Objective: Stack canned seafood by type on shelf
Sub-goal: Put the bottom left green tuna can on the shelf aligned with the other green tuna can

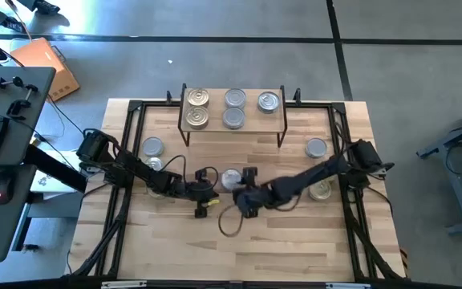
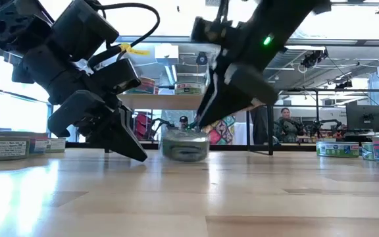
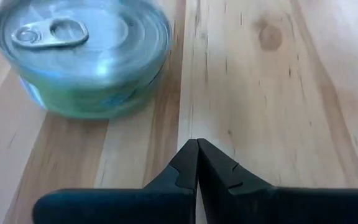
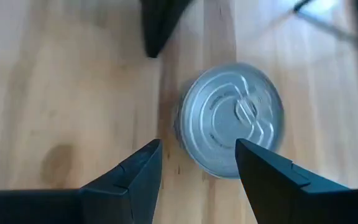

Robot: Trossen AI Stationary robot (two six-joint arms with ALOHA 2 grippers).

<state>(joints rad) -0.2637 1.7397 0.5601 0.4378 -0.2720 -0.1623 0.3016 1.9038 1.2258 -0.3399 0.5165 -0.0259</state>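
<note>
A silver-lidded can [image 1: 231,178] with a pull tab stands on its base at the middle of the table, also seen in the low view [image 2: 185,145]. My right gripper [image 4: 197,144] is open and slants down over it, a finger to either side of the can's near rim [image 2: 202,125]. My left gripper [image 3: 197,144] is shut, with its tips low at the table top just left of the can [image 2: 140,155]. The shelf [image 1: 255,119] stands at the far middle and carries several cans, such as one at its right end [image 1: 269,101]. My right gripper hangs over the can's lid [image 4: 229,118] from above and the right. I cannot tell whether a finger [image 4: 260,168] touches the rim. My left gripper is apart from the can. Whether its tips touch the table cannot be told.
Three cans [image 1: 152,147] stand at the table's left beside my left arm and three more [image 1: 315,148] [image 1: 321,190] at the right. A cable loop [image 1: 231,223] lies near the middle. Black rails [image 1: 131,160] run along the table's sides. A person [image 2: 285,122] sits in the room behind.
</note>
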